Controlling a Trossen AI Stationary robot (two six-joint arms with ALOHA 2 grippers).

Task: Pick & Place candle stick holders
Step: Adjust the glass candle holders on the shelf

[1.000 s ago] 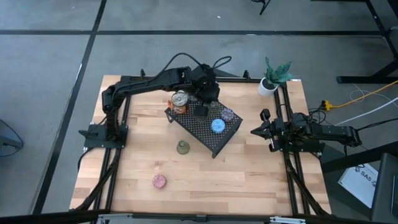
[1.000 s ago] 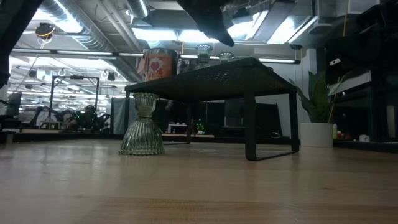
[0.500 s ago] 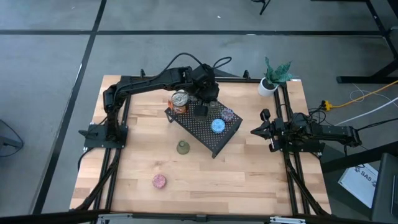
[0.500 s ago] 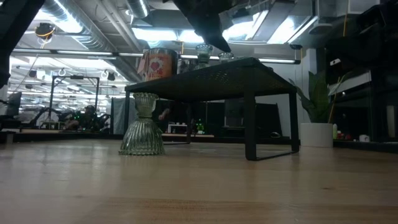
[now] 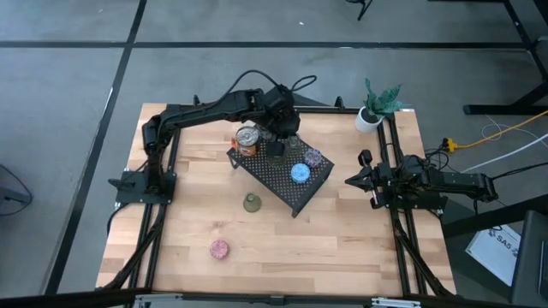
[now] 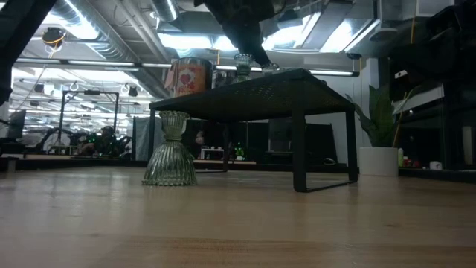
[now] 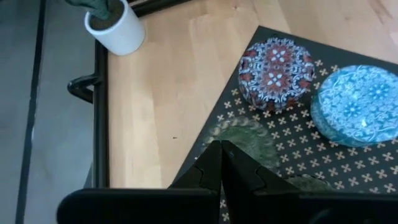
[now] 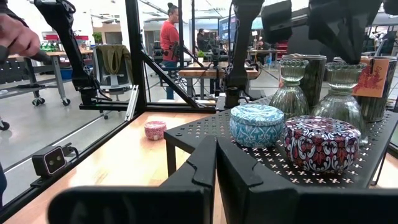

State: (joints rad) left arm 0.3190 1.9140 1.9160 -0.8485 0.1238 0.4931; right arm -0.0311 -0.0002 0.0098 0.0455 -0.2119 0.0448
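Note:
A black perforated stand [image 5: 287,175] stands mid-table. On it are a blue holder [image 5: 300,174], a purple patterned holder [image 5: 314,158], two green glass holders [image 8: 289,87] [image 8: 341,93] and a can [image 5: 248,137]. An olive-green glass holder [image 5: 252,203] and a pink holder [image 5: 220,249] rest on the table by their bases. My left gripper [image 7: 221,148] is shut, just above the stand's far corner, over a green glass holder [image 7: 244,135]. My right gripper [image 8: 216,152] is shut and waits at the table's right side [image 5: 364,180].
A small white pot with a green plant [image 5: 370,118] stands at the far right corner. Black frame rails [image 5: 392,145] run along the table's sides. Bare wood lies near the front edge [image 5: 300,257]. People show in the room behind the table [image 8: 169,37].
My left gripper has gone a little toward the table's left edge and down toward the stand's top, staying shut. The holders have kept their places.

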